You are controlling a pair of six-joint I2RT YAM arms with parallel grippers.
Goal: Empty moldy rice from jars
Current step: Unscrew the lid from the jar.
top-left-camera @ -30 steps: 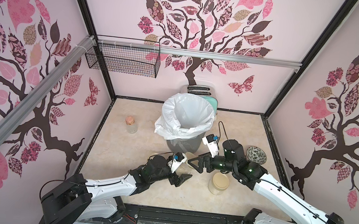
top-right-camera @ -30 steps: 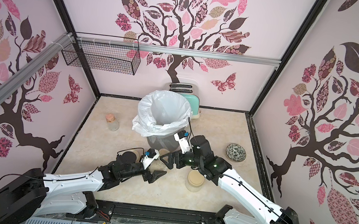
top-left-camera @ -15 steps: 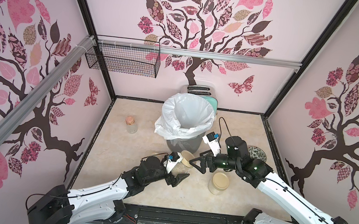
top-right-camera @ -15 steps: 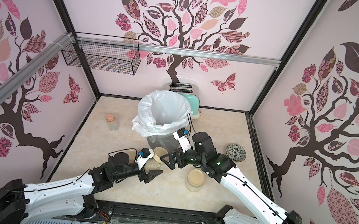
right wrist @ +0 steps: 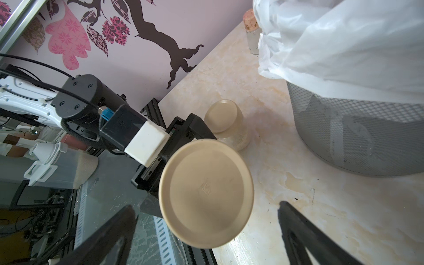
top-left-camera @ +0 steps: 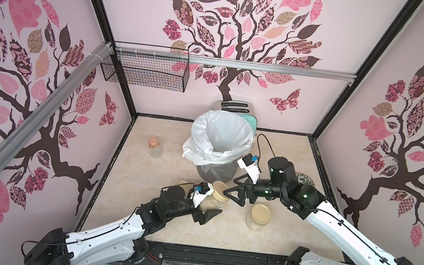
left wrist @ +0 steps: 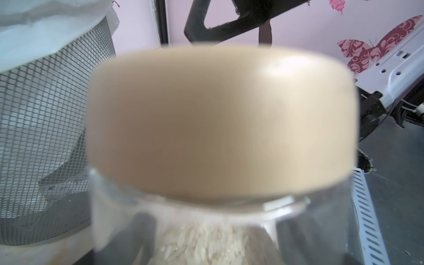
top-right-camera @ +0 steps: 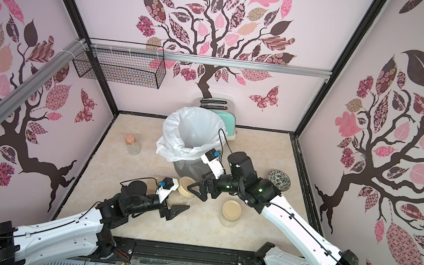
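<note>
Between left fingers (top-left-camera: 211, 214), lidded jar (top-left-camera: 218, 194)

three lidded jars (top-left-camera: 219, 191) (top-left-camera: 258, 217) (right wrist: 226, 121), one corked flask (top-left-camera: 155, 148), one bowl (top-right-camera: 278, 179), one lined bin (top-left-camera: 215, 172), one wire basket (top-left-camera: 146, 74)

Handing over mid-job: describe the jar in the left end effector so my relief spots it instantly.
Find the mesh bin with the white liner at the middle of the table. Directly in front of it, the jar is held tilted in the left end effector, its beige lid towards the open right end effector. The other two jars stand upright.
</note>
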